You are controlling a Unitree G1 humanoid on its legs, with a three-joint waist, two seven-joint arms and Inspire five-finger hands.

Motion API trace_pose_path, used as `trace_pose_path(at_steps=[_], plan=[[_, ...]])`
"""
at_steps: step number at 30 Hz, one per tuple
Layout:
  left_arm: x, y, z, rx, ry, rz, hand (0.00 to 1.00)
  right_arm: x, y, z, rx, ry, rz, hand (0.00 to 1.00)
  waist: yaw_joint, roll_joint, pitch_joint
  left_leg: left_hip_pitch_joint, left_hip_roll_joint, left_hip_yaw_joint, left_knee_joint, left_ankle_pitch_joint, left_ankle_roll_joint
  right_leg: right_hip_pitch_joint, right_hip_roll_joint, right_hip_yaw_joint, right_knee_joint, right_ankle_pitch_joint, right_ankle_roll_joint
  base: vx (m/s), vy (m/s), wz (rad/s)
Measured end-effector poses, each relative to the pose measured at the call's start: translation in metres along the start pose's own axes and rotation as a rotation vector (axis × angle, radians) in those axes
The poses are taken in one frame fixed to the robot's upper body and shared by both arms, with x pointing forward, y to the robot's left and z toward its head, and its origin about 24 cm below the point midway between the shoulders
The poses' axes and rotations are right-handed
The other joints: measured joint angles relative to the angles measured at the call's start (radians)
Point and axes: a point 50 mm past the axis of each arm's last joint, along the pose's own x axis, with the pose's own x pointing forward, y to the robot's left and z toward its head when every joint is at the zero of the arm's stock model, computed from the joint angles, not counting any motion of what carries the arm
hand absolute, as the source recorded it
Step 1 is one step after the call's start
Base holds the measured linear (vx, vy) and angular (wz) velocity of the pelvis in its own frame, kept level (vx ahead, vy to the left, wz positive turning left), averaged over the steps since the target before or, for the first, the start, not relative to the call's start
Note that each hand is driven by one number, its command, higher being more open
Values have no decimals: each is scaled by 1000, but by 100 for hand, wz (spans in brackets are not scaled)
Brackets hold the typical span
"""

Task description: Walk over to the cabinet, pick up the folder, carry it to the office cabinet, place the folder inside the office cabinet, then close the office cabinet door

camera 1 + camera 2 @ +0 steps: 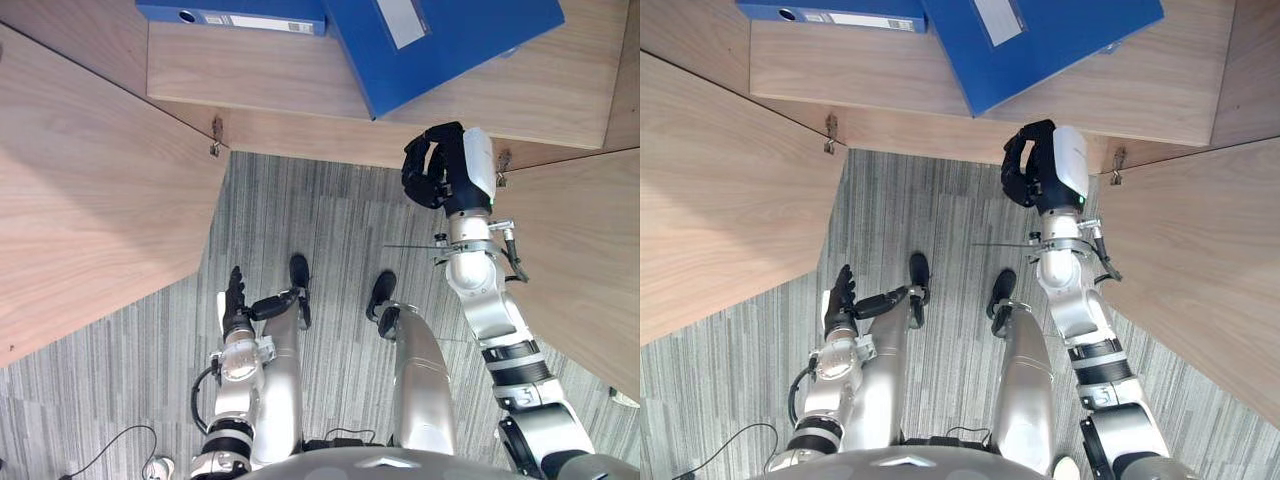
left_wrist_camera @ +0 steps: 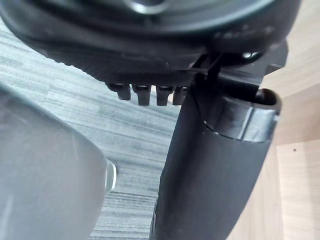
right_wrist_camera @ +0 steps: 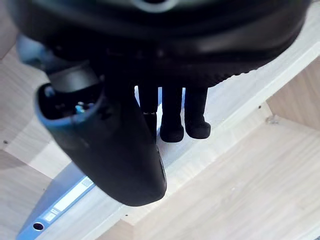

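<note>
Below, grey carpet [image 1: 330, 230], wooden shelf [image 1: 250, 80], folder [image 1: 440, 40], right hand [image 1: 435, 170] curled empty, left hand [image 1: 235, 300] slack

On the light wooden cabinet shelf [image 1: 250, 75], a blue box folder [image 1: 450, 45] lies askew, right of a second blue folder [image 1: 235, 12]. An open wooden left door [image 1: 90, 190] and an open wooden right door [image 1: 580, 260] flank the shelf.

Up at 12 o'clock you've got the wooden shelf [image 1: 250, 75], pale grain, running across the top of your head view. Two blue items lie flat on it. The big folder [image 1: 450, 40] is at 1 o'clock, skewed, with one corner aimed down at the shelf's front edge. The second folder [image 1: 230, 12] is at 11 o'clock, spine toward you, with a round hole near its left end. They're just beside each other; whether they touch, you can't tell. Below the shelf, at 6 o'clock, is the grey striped carpet floor [image 1: 330, 220].
</note>
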Motion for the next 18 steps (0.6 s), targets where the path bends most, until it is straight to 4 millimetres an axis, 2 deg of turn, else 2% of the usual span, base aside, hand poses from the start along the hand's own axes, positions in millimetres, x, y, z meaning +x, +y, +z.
trace_pose_path(at_steps=[6,15,18], plan=[[1,3,2,5,-14,5,100,18,-4,12,-24,-67,-5,0,7,-2,1,-22,-1,-6,8,0,0,-17,-2,-5,6,0,0,-3,-2,1],[3,8,2,19,-18,14,100,42,-10,20,-74,-116,0,0,13,-9,5,-37,-11,-6,10,3,5,-33,-13,-6,16,0,0,-3,-3,1],[3,9,3,16,-24,14,100,50,-15,25,-46,-126,-12,0,14,-9,5,-41,-15,-10,9,5,8,-34,-16,-10,16,0,0,-17,-12,5]])
